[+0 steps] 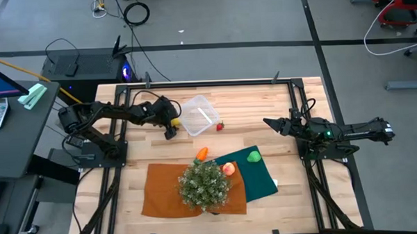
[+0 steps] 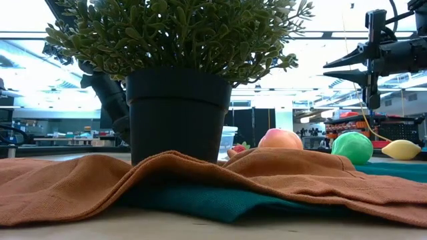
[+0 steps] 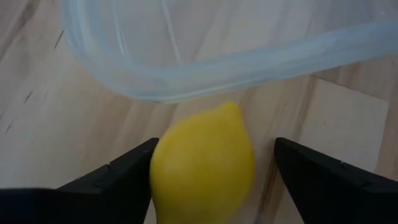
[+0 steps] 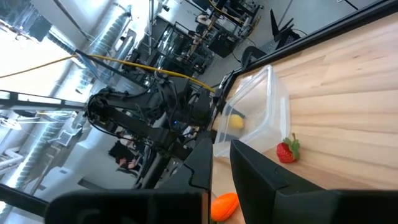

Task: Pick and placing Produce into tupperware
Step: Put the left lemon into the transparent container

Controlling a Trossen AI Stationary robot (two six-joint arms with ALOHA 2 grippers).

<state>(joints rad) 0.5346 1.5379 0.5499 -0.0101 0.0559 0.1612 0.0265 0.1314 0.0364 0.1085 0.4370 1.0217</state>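
Observation:
My left gripper (image 1: 172, 126) is open and low at the near left corner of the clear tupperware (image 1: 198, 115). A yellow lemon (image 3: 204, 165) lies between its fingers on the table, just outside the tupperware's rim (image 3: 205, 78). A strawberry (image 1: 220, 126) lies right of the tupperware. An orange carrot (image 1: 202, 153), a peach (image 1: 228, 169) and a green fruit (image 1: 253, 156) lie by the cloths. My right gripper (image 1: 269, 121) is open and empty, raised at the table's right, and also shows in the low view (image 2: 330, 71). My left gripper has one finger (image 3: 127, 177) right at the lemon's side (image 3: 163, 168); I cannot tell whether it touches. The other finger (image 3: 311, 180) stands apart from the lemon with a clear gap. The lemon rests on the table.
A bushy potted plant (image 1: 204, 185) stands on an orange cloth (image 1: 162, 191) near the front edge, beside a dark green cloth (image 1: 259, 178). The low view shows a second yellow lemon-shaped piece (image 2: 401, 149) at the right. Bare wood lies around the strawberry.

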